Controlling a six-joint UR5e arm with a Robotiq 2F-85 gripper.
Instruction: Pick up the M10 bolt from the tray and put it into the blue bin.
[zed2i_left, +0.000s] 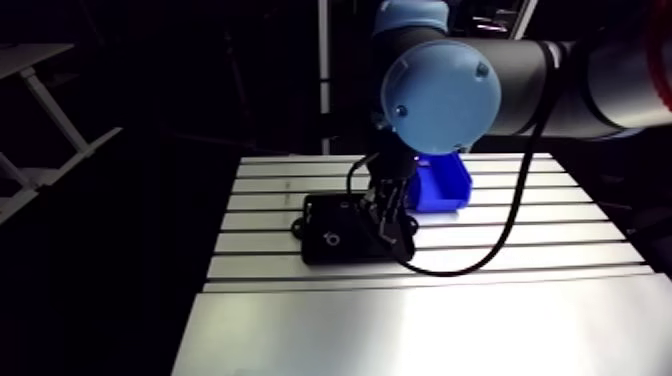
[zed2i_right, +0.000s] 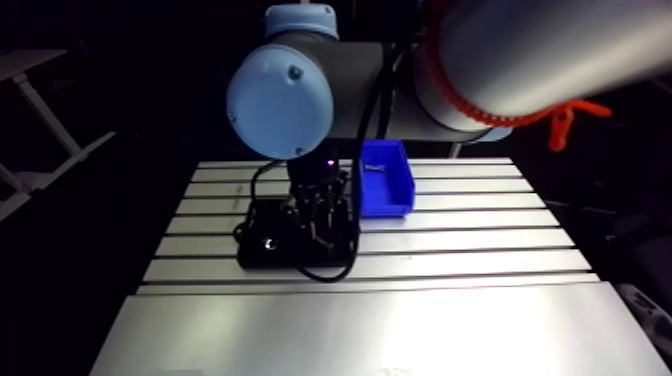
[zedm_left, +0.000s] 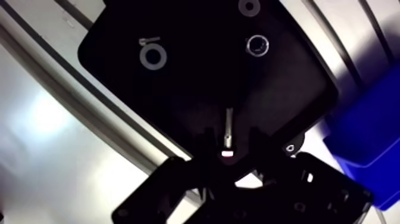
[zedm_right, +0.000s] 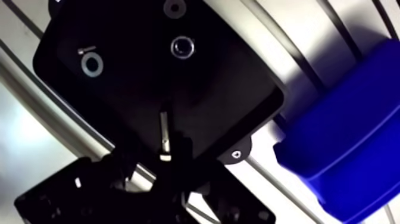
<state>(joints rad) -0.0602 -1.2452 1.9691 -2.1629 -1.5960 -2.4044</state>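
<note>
Gripper (zed2i_left: 386, 222) hangs low over a black tray (zed2i_left: 330, 238) on the slotted table (zed2i_left: 400, 320), as we see it from the arm view. A blue bin (zed2i_left: 445, 186) sits just beside the tray on the same table, at the tray's far corner. From this view the fingers are too dark and small for us to read.

From the wrist view, we look down on the tray's dark floor. A thin silver bolt (zedm_left: 228, 128) lies flat on it near the tray's edge, between the two fingers, with one end towards the wrist. The fingers stand apart, one on each side of the bolt. We see a gap on both sides, so the gripper is released and holds nothing.

Ahead of the gripper, further across the tray, we make out a flat washer (zedm_left: 153, 57) with a small screw (zedm_left: 149, 40) just beside it. A nut (zedm_left: 257, 44) lies well apart from those, and a second washer (zedm_left: 249, 6) lies beyond the nut. The bin shows off to one side of the gripper, outside the tray and close to its corner.
</note>
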